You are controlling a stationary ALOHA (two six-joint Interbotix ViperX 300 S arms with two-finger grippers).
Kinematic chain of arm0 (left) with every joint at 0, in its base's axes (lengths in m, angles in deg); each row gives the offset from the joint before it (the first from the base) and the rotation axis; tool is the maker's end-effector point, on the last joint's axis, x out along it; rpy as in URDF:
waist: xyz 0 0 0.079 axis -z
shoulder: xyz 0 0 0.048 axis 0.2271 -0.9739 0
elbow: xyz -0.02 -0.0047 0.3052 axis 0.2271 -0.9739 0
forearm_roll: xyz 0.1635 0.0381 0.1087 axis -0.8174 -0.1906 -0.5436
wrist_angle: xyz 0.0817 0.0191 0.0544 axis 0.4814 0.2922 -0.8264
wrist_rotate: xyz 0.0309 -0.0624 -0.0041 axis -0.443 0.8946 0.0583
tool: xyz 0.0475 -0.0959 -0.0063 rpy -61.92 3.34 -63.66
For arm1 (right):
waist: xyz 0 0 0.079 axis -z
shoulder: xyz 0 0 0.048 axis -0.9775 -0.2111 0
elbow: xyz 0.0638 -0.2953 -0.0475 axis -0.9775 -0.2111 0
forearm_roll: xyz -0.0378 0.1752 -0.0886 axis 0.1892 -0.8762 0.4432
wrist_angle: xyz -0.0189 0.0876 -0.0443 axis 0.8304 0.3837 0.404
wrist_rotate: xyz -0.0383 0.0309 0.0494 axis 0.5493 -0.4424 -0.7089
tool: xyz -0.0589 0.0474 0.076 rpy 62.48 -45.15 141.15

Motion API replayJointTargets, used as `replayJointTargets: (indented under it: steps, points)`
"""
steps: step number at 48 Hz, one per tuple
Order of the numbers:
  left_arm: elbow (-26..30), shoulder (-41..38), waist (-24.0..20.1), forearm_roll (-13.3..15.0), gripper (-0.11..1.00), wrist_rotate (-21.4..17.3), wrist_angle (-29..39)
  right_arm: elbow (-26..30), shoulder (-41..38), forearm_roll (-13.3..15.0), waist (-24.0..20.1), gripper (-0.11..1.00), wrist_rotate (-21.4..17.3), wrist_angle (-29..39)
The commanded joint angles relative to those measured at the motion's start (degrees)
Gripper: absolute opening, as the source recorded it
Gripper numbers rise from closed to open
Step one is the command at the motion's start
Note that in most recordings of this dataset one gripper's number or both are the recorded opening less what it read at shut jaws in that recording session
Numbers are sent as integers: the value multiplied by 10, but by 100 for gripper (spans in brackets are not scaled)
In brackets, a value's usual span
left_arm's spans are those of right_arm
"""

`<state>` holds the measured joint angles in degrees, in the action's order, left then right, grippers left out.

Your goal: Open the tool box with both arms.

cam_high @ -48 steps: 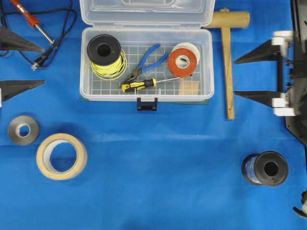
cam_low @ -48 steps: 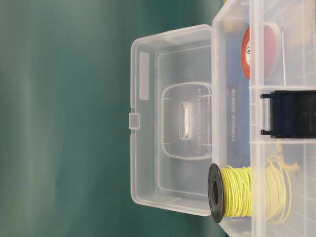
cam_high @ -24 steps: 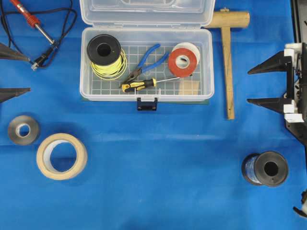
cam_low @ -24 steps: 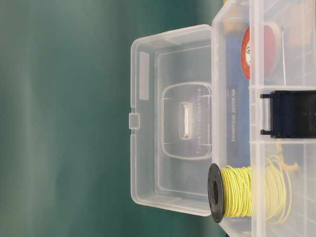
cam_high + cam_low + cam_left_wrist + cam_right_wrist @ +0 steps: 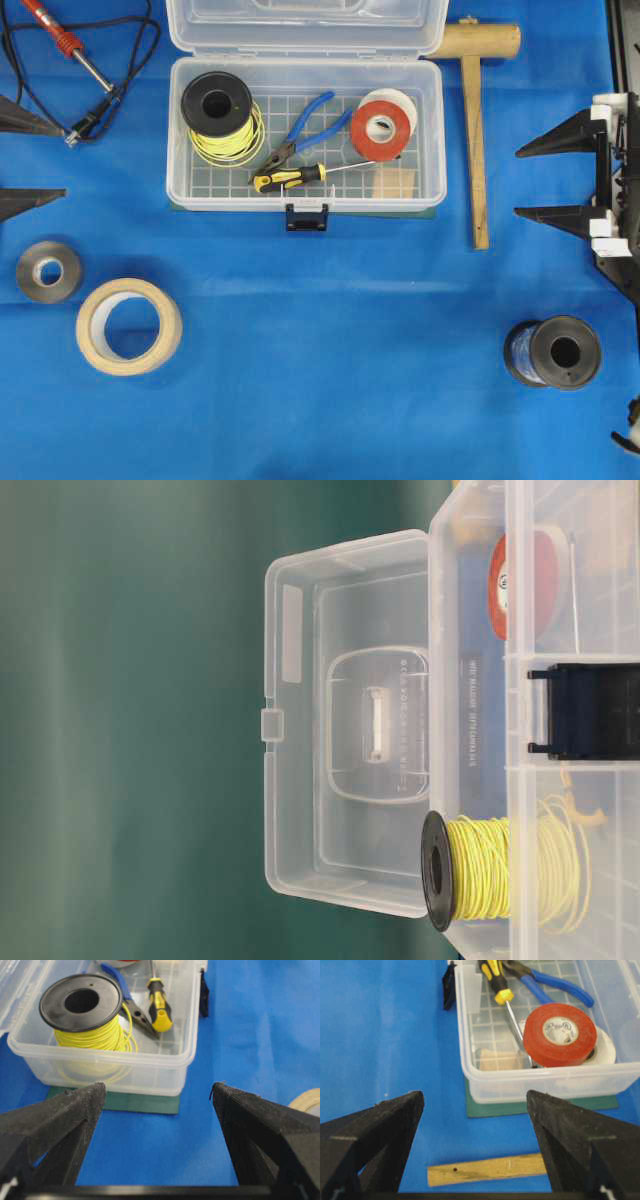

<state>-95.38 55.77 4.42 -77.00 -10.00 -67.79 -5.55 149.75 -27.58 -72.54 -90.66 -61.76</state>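
surface: blue cloth (image 5: 330, 330) | backdrop: teal wall (image 5: 130, 720) | both hands released

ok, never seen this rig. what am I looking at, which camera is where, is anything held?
Two robot arms work at a blue-covered table. One camera looks straight down, one sits at table level and shows the scene turned sideways, and one rides on each wrist, looking out between its black fingers. The left gripper and right gripper sit at opposite table edges, both open, holding nothing. The clear plastic tool box stands open, holding a yellow wire spool, blue-handled pliers, a yellow-and-black screwdriver and red tape. Around it lie a wooden mallet, tape rolls, a dark spool and a soldering iron.
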Motion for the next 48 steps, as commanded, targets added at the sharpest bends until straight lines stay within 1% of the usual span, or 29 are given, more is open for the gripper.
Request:
replayJointTargets:
  steps: [1,13,22,48]
  points:
    - [6,-6,0,0,90,1,-5,7,-3,-1,0,83,-1,-4]
    - [6,-7,1,0,90,1,-6,6,-3,-1,-1,83,-1,-4]
    - [5,-7,14,-2,90,0,-6,6,-3,0,0,83,-1,-4]
    - [5,-7,14,-2,90,0,-6,7,-2,1,0,83,-1,-5]
